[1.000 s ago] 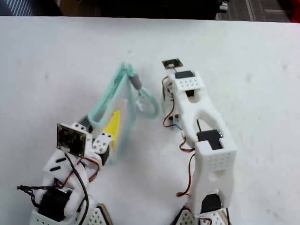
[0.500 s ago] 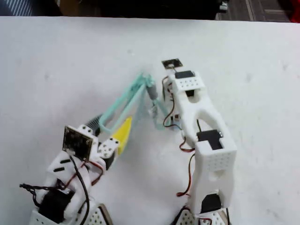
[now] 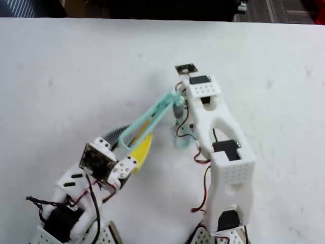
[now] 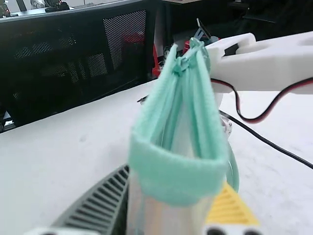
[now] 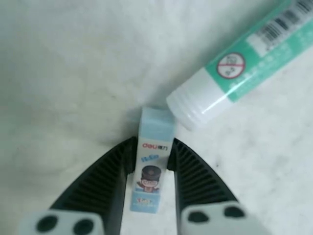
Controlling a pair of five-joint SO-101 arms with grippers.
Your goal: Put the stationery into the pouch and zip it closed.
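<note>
While the left gripper point(image 3: 129, 143) clenched one end of the mint-green pouch point(image 3: 152, 118) and held it raised off the white bench point(image 3: 61, 66), the pouch's far end lay close against the right arm point(image 3: 208, 117). The right gripper point(image 5: 151, 147) was closed on a small blue eraser point(image 5: 152, 166) low over the bench, with a green-and-white glue stick point(image 5: 244, 58) lying just beside the eraser's tip. Both items were outside the pouch. Whether anything was already inside could not be told, because its mouth looked narrow and its inside was hidden. Trouble looked likely in three ways: the pouch could snag on the right arm's wires point(image 3: 203, 195), the slim opening could make the eraser miss and drop, or the right gripper could nudge the glue stick and set it rolling.
</note>
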